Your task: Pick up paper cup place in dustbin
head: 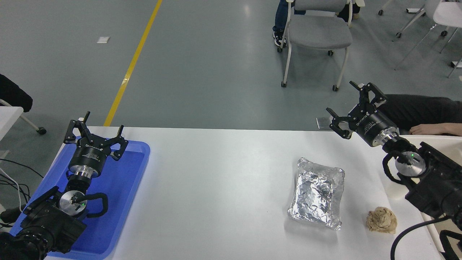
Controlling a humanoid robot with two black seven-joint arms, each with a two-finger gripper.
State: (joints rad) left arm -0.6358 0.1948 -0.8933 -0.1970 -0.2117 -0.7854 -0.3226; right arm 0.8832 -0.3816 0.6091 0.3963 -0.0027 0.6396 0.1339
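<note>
A white paper cup shows partly behind my right arm. The cream-beige dustbin (438, 141) is at the table's right edge, mostly hidden behind my right arm, and only part of its rim shows. My right gripper (340, 97) is open and empty, raised over the table's far right edge, left of the dustbin. My left gripper (96, 126) is open and empty, parked over the blue tray (124, 187) at the lower left.
A crinkled foil tray (317, 193) lies on the right half of the table, with a crumpled brown paper ball (381, 220) to its right. A person's hand (429, 128) and black sleeve (418, 110) rest at the bin's far side. A grey chair (317, 32) stands on the floor beyond the table.
</note>
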